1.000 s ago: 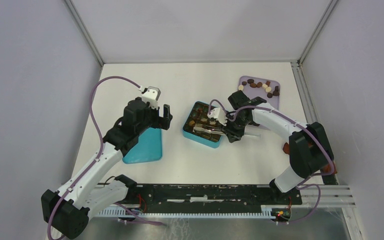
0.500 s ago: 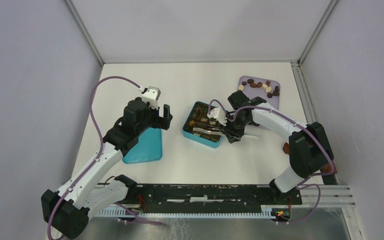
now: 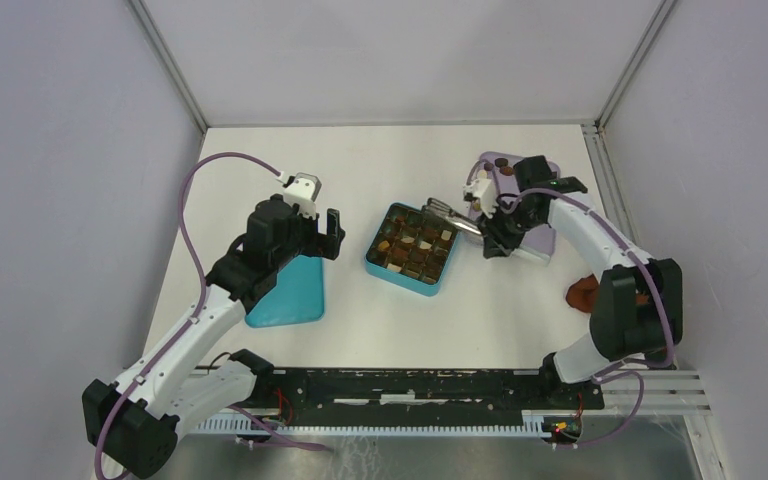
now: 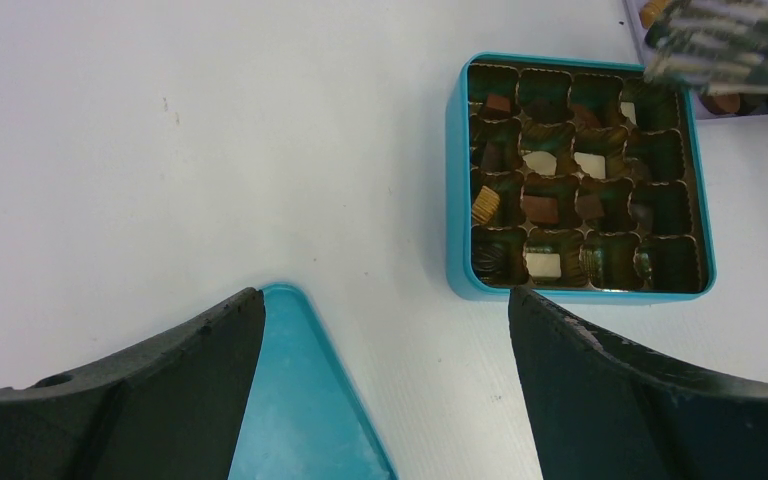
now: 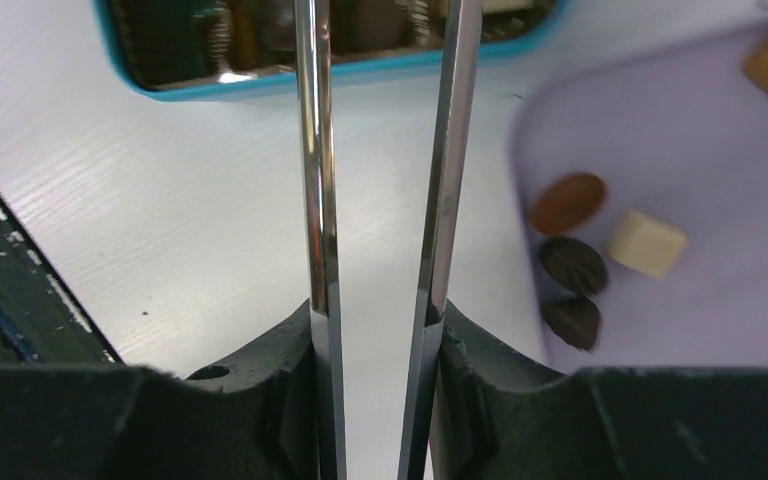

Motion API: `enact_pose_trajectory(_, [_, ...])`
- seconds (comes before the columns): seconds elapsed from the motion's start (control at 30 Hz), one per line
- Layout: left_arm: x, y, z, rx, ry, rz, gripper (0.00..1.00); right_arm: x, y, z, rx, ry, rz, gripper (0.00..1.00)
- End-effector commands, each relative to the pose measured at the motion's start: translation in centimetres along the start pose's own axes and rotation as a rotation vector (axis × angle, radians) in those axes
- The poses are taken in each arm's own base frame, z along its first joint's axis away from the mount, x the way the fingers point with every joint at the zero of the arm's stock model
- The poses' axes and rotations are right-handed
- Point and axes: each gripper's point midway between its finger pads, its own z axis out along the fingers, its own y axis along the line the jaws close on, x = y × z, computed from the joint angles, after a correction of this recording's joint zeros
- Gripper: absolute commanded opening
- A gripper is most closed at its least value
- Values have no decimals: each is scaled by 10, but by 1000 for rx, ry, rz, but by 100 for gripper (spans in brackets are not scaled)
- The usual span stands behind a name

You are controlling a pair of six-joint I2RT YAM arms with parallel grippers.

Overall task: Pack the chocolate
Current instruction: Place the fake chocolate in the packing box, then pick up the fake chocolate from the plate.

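The teal box (image 3: 372,262) stands open mid-table, with chocolate pieces (image 3: 406,250) in several of its cups; it also shows in the left wrist view (image 4: 457,180). More chocolate (image 5: 570,202) lies loose on the purple tray (image 5: 690,140), dark, brown and cream. My right gripper (image 3: 490,236) is shut on the metal tongs (image 3: 448,214), whose tips hover by the box's far right corner; I cannot tell if they hold a piece. In the right wrist view the tongs (image 5: 320,150) run between the fingers (image 5: 375,335). My left gripper (image 4: 385,300) is open and empty, above the teal lid (image 4: 300,410).
The teal lid (image 3: 290,290) lies flat left of the box. The purple tray (image 3: 538,243) sits at the back right, partly under my right arm. A reddish-brown cloth (image 3: 582,293) lies by the right edge. Grey walls close in the table.
My right gripper has lifted the tongs off the box and swung up and right towards the purple tray, uncovering the box. The left arm has not moved.
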Motion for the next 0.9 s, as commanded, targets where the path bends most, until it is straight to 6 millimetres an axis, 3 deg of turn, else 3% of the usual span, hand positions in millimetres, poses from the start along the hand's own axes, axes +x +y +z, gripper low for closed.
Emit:
enact_pose_trajectory(0.0, [-8, 0, -4, 6, -28, 30, 96, -9, -49, -45, 159, -105, 51, 39])
enact_pose_trajectory(0.23, [-10, 0, -6, 9, -39, 29, 96, 48, -137, -94, 374, 58, 200, 39])
enact_pose_trajectory(0.37, [-11, 0, -7, 11, -41, 29, 96, 77, -165, -108, 421, 145, 249, 39])
enact_pose_trajectory(0.53, [-10, -1, -6, 13, -38, 29, 96, 87, -171, -94, 366, 158, 282, 39])
enact_pose_trajectory(0.87, [-9, -1, -4, 15, -31, 29, 96, 86, -169, -57, 289, 153, 329, 41])
